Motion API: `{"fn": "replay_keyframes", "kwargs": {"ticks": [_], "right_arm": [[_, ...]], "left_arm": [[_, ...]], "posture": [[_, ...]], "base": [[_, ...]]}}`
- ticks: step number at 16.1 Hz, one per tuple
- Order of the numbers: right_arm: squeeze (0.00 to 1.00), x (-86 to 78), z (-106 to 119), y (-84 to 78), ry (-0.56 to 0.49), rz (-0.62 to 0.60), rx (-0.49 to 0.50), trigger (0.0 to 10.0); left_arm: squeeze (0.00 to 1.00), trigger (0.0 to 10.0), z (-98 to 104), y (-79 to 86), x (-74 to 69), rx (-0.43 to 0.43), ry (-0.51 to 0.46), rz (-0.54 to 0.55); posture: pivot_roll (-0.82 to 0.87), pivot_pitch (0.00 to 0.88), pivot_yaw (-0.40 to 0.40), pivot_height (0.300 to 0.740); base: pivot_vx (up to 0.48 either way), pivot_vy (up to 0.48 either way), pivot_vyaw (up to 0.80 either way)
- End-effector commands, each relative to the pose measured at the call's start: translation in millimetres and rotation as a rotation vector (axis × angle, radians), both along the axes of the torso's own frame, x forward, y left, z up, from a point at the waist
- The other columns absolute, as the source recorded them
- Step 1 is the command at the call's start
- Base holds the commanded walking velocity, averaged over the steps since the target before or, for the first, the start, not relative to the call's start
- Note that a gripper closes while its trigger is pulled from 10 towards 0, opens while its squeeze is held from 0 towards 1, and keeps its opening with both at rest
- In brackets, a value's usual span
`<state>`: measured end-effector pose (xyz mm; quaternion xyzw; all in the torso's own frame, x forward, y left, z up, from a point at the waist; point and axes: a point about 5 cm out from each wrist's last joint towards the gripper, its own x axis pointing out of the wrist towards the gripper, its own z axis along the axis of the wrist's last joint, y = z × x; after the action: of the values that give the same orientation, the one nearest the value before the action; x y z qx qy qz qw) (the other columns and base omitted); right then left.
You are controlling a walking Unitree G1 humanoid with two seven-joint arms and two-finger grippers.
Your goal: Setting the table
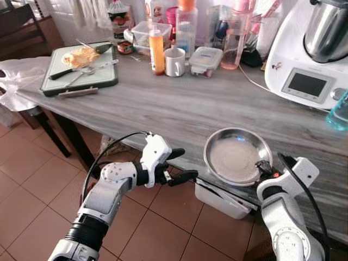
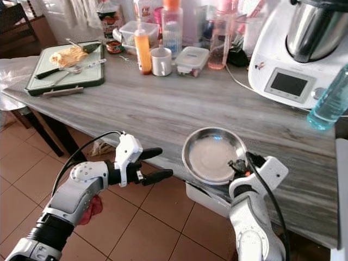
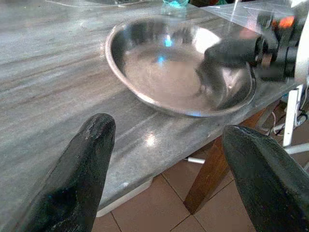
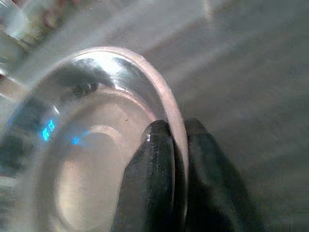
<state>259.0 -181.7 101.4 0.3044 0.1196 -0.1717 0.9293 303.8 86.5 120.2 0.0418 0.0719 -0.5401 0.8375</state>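
Note:
A shallow steel bowl (image 1: 235, 156) sits on the grey wooden table (image 1: 163, 109) near its front edge. My right gripper (image 1: 265, 167) is shut on the bowl's near right rim, one finger (image 4: 149, 183) inside the rim and the other outside. In the left wrist view the same bowl (image 3: 174, 67) lies ahead, with the right gripper's finger in it. My left gripper (image 1: 178, 165) hangs open just off the table's front edge, left of the bowl, with nothing between its fingers (image 3: 77, 179).
At the back left lies a green cutting board (image 1: 80, 69) with food, a knife and a fork. Behind stand an orange bottle (image 1: 156, 51), a white mug (image 1: 174, 61), lidded boxes (image 1: 205, 60) and a large kitchen machine (image 1: 312, 49). A blue bottle (image 2: 328, 103) stands at the right.

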Motion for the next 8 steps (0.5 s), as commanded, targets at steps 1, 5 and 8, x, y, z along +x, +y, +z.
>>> {"fn": "replay_keyframes", "kwargs": {"ticks": [1,5,8], "right_arm": [[1.0,-4.4,-14,30.4,0.058,0.006,0.134,10.0],[1.0,3.9,-6,26.9,0.008,-0.015,0.132,10.0],[1.0,8.8,3,22.1,-0.055,-0.013,0.1,10.0]], "left_arm": [[0.0,10.0,0,-0.5,-0.8,0.016,-0.009,-0.005],[0.0,10.0,1,-1.7,-0.4,0.013,-0.014,-0.016],[0.0,10.0,0,-1.7,-2.0,0.016,-0.009,-0.019]], "posture": [[0.05,0.044,0.034,0.74],[0.05,0.046,0.042,0.74],[0.06,0.046,0.045,0.74]], "base": [[0.0,0.0,0.0],[0.0,0.0,0.0],[0.0,0.0,0.0]]}}
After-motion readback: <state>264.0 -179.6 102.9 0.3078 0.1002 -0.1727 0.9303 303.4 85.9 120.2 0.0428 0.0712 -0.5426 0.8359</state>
